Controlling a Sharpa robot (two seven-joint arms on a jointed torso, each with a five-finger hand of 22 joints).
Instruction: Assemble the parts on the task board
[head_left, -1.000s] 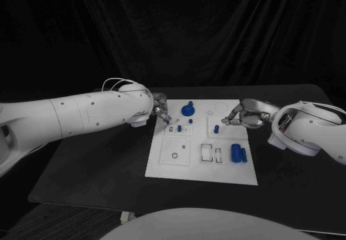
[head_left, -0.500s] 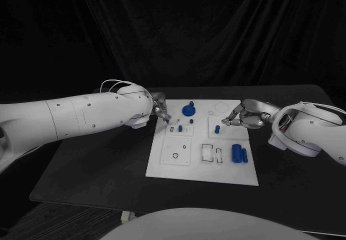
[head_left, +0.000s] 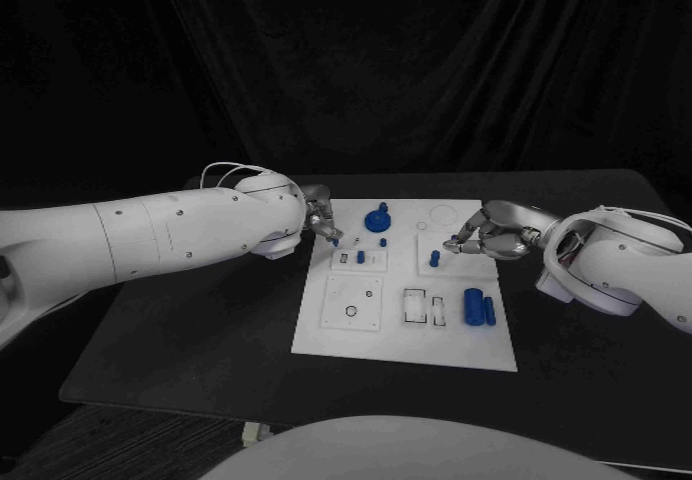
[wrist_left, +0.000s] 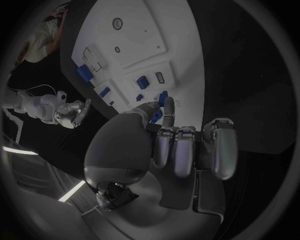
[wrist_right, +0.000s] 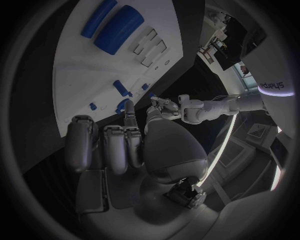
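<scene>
The white task board lies in the middle of the table. My left hand hovers at the board's far left corner and pinches a small blue part between thumb and a finger; the left wrist view shows this part at the fingertips of the hand, just above the board. My right hand sits at the board's far right edge with its fingers curled in, and I see nothing in them. An upright blue peg stands just left of its fingertips.
A blue knob stands near the board's far edge, between the two hands. Two blue cylinders lie side by side at the board's right, near side. A small blue piece stands in the left panel. Black table surrounds the board.
My left hand has stayed in place with the small blue part. My right hand has not moved either.
</scene>
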